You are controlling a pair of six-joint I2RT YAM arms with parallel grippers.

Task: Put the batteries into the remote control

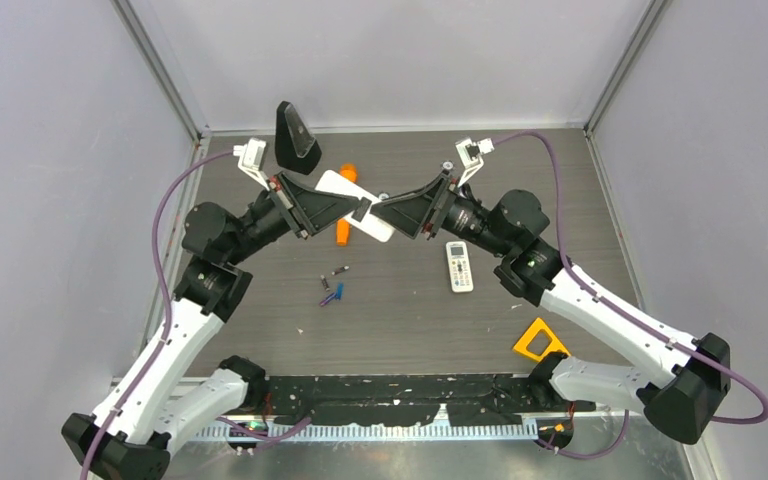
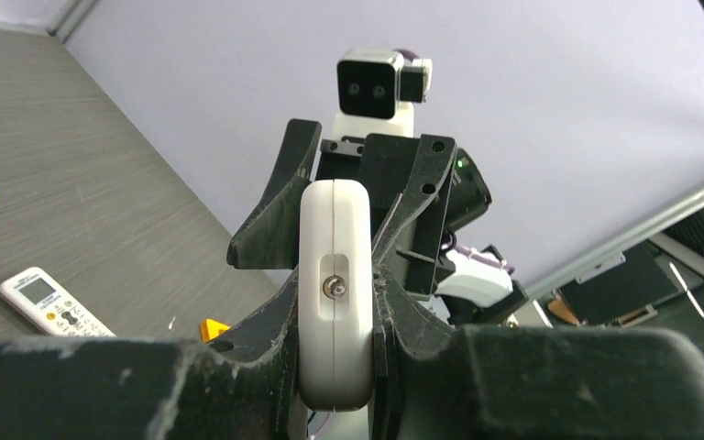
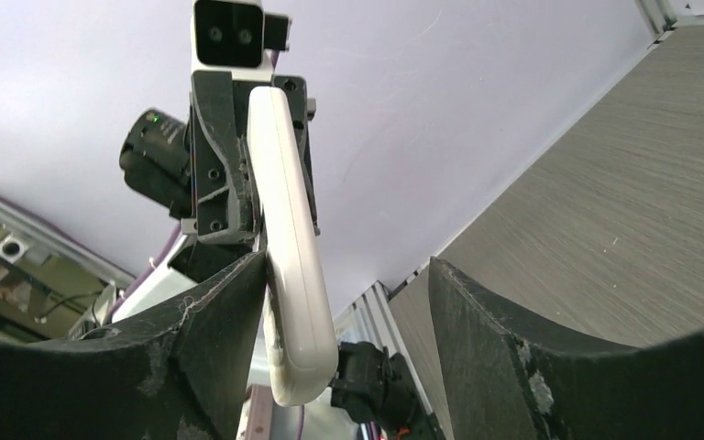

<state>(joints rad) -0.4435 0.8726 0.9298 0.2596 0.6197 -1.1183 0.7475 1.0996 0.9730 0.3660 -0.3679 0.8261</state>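
- The left gripper (image 2: 335, 316) is clamped on a white remote control (image 2: 334, 229), held above the tabletop (image 1: 410, 325) at upper centre.
- The right gripper (image 3: 346, 268) stands apart around its other end.
- The batteries (image 1: 332, 293) lie loose at centre.

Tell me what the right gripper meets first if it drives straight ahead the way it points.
The white remote. Clamped by the left gripper, it stands between the right gripper's open fingers, against one of them. Going straight on would likely push deeper onto it, then reach the left gripper.
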